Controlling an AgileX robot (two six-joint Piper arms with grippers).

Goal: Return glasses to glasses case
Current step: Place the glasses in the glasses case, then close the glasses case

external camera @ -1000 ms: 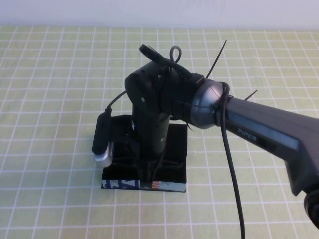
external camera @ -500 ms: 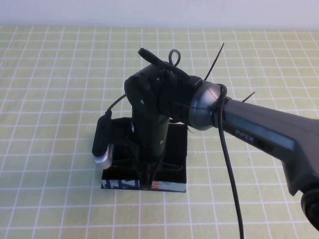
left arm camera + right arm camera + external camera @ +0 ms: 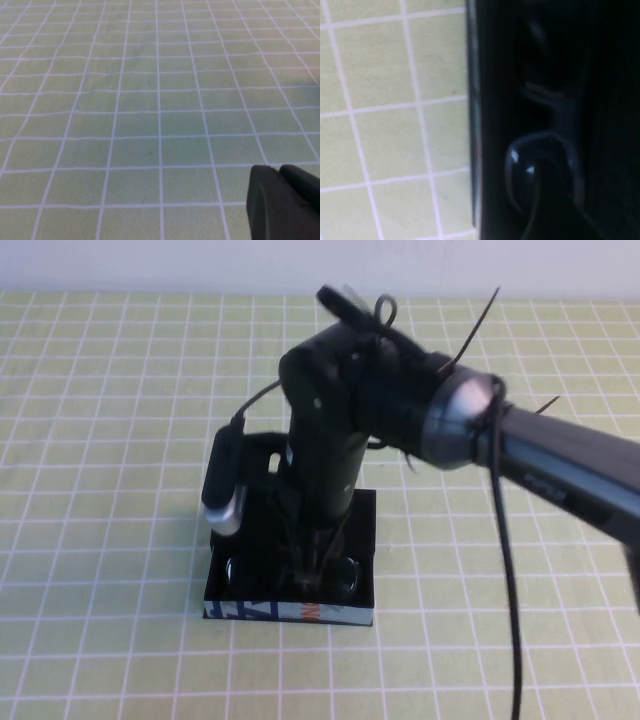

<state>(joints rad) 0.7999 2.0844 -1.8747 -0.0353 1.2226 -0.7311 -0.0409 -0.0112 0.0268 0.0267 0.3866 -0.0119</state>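
The glasses case lies open at the table's middle, its blue, white and orange front side facing me. The black glasses lie inside it near the front wall; the right wrist view shows their bridge and one rim in the dark interior beside the case wall. My right gripper points straight down just above the middle of the glasses, fingers slightly apart and holding nothing. My left gripper shows only in the left wrist view, shut and empty over bare cloth.
A green checked cloth covers the whole table. The right arm reaches in from the right, with its cable hanging over the cloth beside the case.
My right gripper has risen and shifted slightly right. The glasses stay in the case, and both lenses now show under the gripper.
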